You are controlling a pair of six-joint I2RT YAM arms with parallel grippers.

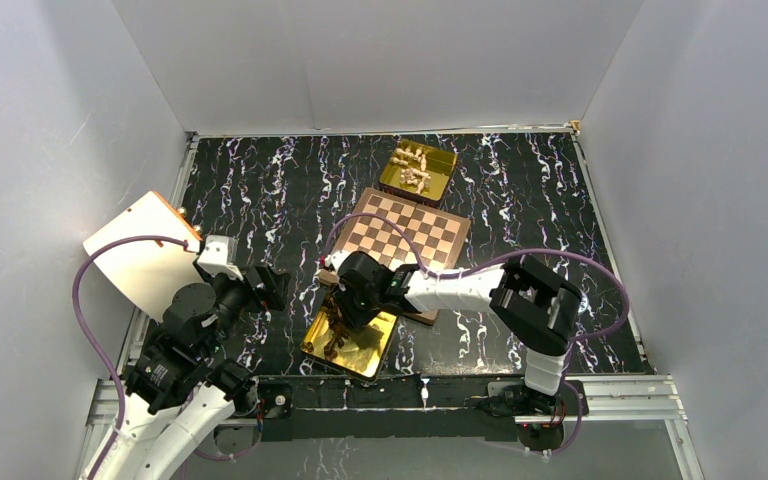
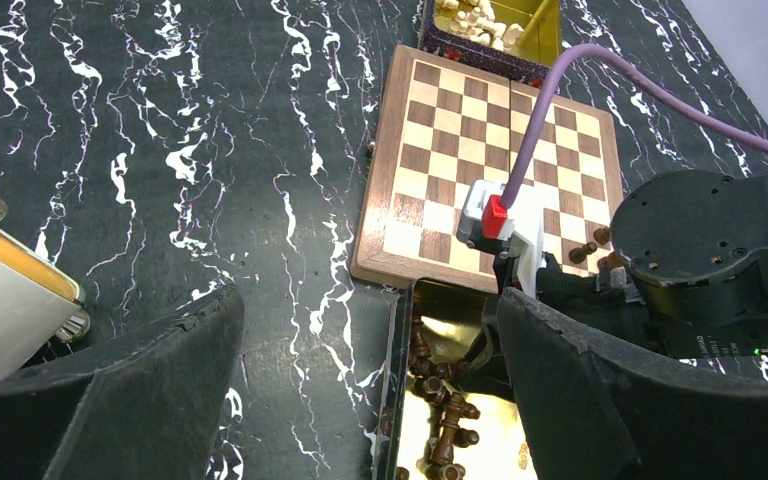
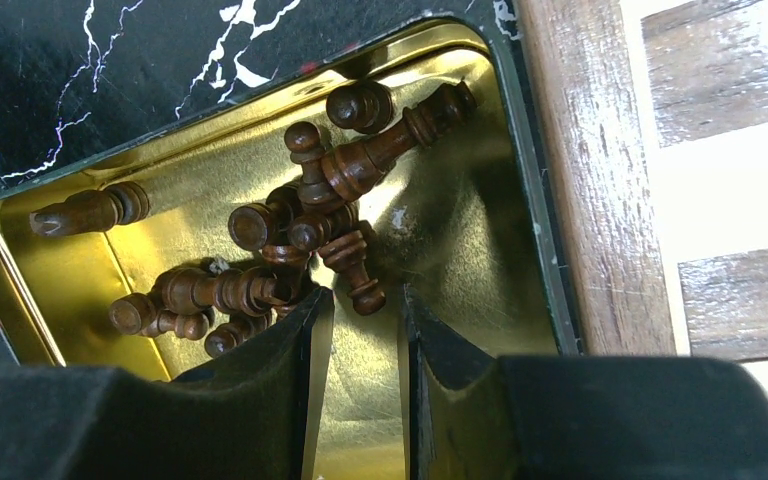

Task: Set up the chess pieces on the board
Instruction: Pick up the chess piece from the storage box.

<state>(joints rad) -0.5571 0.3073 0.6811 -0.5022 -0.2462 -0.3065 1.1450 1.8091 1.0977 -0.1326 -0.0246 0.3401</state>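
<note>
The right gripper (image 3: 365, 303) hangs low inside the near gold tray (image 3: 480, 230). Its jaws are parted by only a narrow slot and grip nothing. The dark chess pieces (image 3: 330, 190) lie jumbled toward the tray's far corner, and the round head of one rests right at the mouth of that slot (not pinched, with gold floor showing on either side). Bare gold floor runs along the tray's right wall, which sits close against the reddish rim of the board (image 3: 590, 180); whether they touch I cannot tell.

In the left wrist view, a few dark pieces stand on the board's near right squares, beside the right arm. The left gripper (image 2: 368, 298) hovers with jaws spread wide, holding nothing. A broad stretch of black marbled table (image 2: 210, 150) lies between it and the board's left edge. The far gold tray (image 1: 447, 165), holding cream pieces (image 1: 415, 172), sits just beyond the board's far edge.
</note>
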